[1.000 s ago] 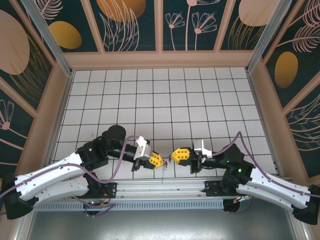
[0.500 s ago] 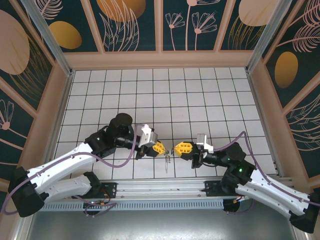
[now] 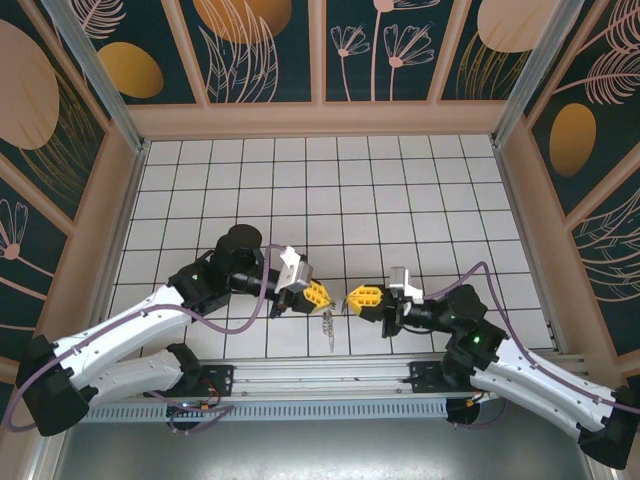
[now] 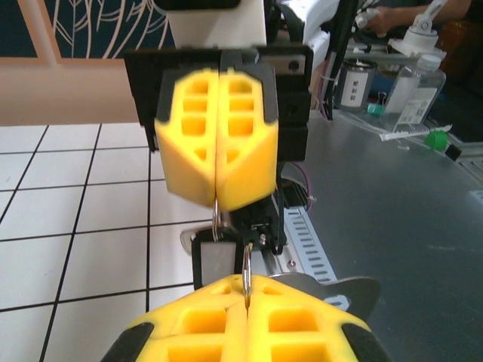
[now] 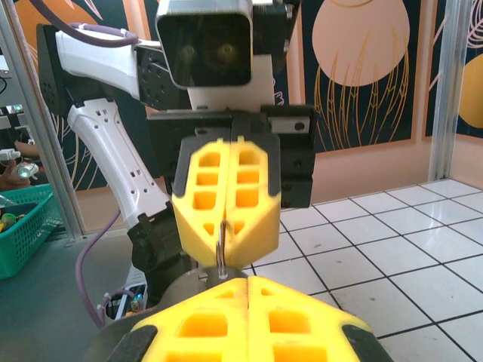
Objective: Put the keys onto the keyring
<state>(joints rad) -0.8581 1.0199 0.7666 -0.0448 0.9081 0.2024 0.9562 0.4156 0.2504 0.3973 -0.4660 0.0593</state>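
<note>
Rail: a metal rail [image 3: 330, 378] runs along the bottom of the top view, with both arm bases on it.
Left gripper: the left gripper [image 3: 318, 294] sits at lower centre of the top view and points right. Its yellow fingers [image 4: 196, 332] are clenched, pinching the keyring.
Keyring: only a thin metal ring of the keyring [image 4: 246, 275] is clear, rising from the seam between the left fingers at bottom centre of the left wrist view. In the right wrist view it shows as a narrow loop [image 5: 220, 253] hanging below those fingers, at mid-frame.
Right gripper: the right gripper [image 3: 355, 299] faces the left one, tip just beside tip. Its yellow fingers [image 4: 189, 143] are pressed tight on a thin grey strip.
Keys: the keys show as one dark-headed piece [image 4: 213, 260] hanging straight below the right fingers, centre of the left wrist view. It appears to be held by its blade, though the blur leaves that uncertain. From above, a small metal cluster [image 3: 329, 322] dangles between the two tips.
Table: white tiles with black grout [image 3: 400, 200] fill mid-frame beyond the grippers.
Back wall: dark floral panels [image 3: 350, 50] line the top of the frame.
</note>
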